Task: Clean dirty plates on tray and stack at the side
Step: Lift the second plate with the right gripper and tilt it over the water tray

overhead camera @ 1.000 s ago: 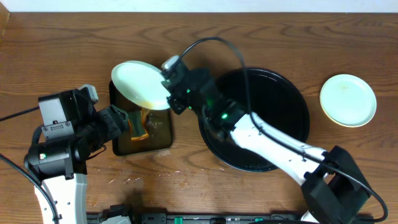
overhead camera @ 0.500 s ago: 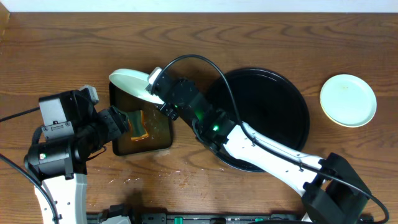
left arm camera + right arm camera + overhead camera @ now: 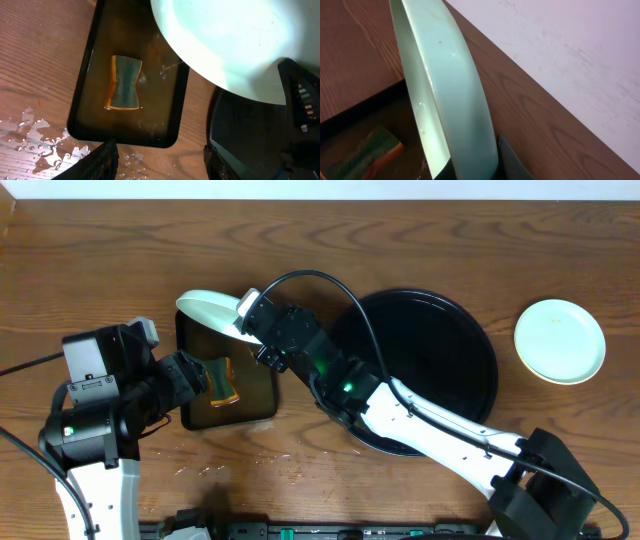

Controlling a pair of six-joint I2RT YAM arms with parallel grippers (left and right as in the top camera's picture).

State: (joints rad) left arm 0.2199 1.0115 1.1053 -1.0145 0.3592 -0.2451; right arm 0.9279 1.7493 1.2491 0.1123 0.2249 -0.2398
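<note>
Right gripper [image 3: 258, 330] clamped on the rim of a pale mint plate [image 3: 210, 312], which is tilted steeply; directly below, the dark rectangular tray [image 3: 255, 405] with sponge [image 3: 222, 383]. Left gripper [image 3: 159, 161] about half open, sponge just ahead. Round black tray [image 3: 450, 360] behind the right gripper; second plate [image 3: 560, 340] well beyond, on the worktop [image 3: 100, 260].

Brown wood-grain tabletop [image 3: 100, 260] fills the view under soft, even light; beyond the tabletop's far edge stands a plain pale wall [image 3: 580, 60]
</note>
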